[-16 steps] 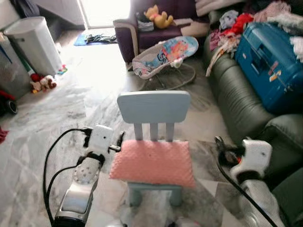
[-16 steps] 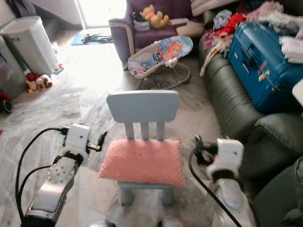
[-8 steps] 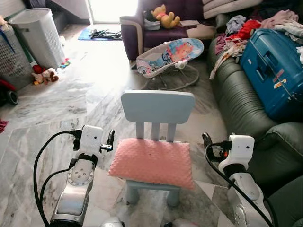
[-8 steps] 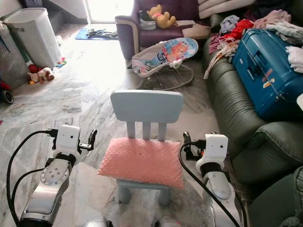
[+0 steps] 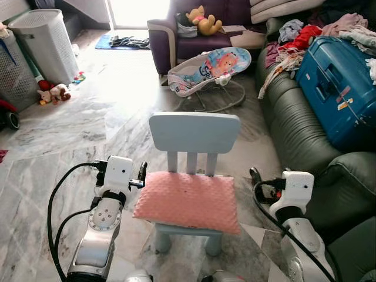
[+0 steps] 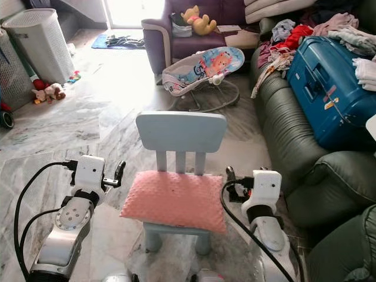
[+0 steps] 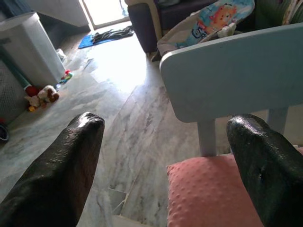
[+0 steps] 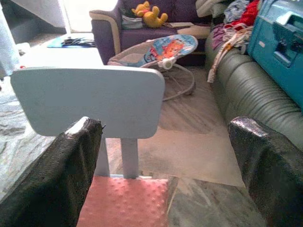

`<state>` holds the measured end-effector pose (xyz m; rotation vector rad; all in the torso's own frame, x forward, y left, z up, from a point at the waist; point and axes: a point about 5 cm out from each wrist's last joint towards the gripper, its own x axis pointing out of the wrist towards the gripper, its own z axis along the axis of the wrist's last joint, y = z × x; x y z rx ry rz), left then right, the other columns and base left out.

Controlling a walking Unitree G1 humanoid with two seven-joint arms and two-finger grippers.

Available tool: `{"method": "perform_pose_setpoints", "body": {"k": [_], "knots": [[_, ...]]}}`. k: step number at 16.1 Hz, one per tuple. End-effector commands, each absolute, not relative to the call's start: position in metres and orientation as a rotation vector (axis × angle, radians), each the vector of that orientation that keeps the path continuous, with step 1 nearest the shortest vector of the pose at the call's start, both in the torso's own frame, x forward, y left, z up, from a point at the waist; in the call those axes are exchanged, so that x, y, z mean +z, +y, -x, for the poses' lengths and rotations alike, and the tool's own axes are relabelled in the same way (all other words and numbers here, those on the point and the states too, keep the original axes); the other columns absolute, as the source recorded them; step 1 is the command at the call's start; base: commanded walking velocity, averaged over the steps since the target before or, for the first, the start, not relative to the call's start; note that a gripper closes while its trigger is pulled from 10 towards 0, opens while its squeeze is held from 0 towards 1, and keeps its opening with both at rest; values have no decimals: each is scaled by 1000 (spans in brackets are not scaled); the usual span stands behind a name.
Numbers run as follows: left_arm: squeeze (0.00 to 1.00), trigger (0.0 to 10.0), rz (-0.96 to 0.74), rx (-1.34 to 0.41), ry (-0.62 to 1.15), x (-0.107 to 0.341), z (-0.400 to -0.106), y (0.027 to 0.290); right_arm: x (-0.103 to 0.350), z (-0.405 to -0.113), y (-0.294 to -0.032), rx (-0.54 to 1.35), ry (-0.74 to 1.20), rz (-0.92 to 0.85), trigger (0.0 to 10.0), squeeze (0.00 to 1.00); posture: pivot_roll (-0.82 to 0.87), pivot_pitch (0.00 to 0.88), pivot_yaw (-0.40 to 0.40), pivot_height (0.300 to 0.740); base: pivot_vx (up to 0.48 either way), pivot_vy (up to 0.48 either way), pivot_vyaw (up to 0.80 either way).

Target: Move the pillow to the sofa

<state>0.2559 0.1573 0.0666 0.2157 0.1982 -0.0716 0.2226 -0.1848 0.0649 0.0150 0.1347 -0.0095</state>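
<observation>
- The left gripper (image 5: 143, 174) hovers level with the seat, just off the pillow's left edge. In the left wrist view its two black fingers (image 7: 57, 175) stand wide apart with nothing between them but floor and the pillow's near corner; it grips nothing.
- The pink pillow (image 5: 188, 201) lies flat on the seat of the small pale-blue chair (image 5: 194, 134), between the two grippers. Its long axis runs across from one gripper toward the other, short sides facing each set of jaws, and it overhangs the seat at the sides.
- The right gripper (image 5: 254, 175) sits near the pillow's right edge, slightly apart from it. In the right wrist view its fingers (image 8: 64, 175) are spread wide, empty, framing the chair back and the pillow's far corner.
- Beyond the right gripper stands the dark green sofa (image 5: 299, 132), with a blue suitcase (image 5: 338, 88) on its cushions.
</observation>
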Motion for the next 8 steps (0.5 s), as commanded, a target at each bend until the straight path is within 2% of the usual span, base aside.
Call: {"method": "perform_pose_setpoints", "body": {"k": [1,4,8], "knots": [[0,10000,-218,-78,197,67,-258,157,65,-224,-183,-1,129,-18,10000,0,-25,0,1,718,0,0,0],[0,10000,-219,-80,194,67,-258,156,65,-224,-181,5,127,-24,10000,0,-23,0,2,700,0,0,0],[0,10000,-220,-72,191,68,-259,156,66,-229,-180,12,115,-29,10000,0,-18,0,-3,645,0,0,0]]}}
